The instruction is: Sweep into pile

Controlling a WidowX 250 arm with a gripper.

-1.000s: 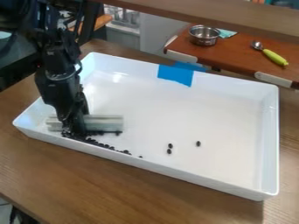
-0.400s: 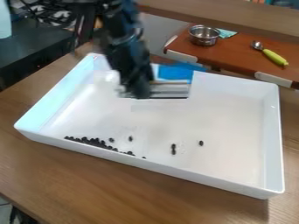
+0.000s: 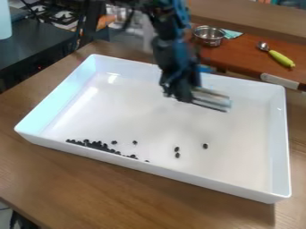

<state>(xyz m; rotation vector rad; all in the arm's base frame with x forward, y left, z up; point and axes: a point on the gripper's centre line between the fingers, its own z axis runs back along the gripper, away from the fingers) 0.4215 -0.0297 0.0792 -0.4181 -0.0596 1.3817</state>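
ok so the gripper (image 3: pixel 185 95) has swung up and away from the pile of dark bits (image 3: pixel 92 144), still pinching the grey bar (image 3: pixel 212 100); the loose bits (image 3: pixel 205 146) lie nearer to it than the pile does

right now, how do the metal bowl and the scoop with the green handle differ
The metal bowl is round and open-topped, while the green-handled scoop is long and narrow. The bowl looks silvery all over; the scoop pairs a silvery head with a bright yellow-green handle. The bowl stands upright, whereas the scoop lies flat. Both rest on the reddish-brown surface behind the tray.
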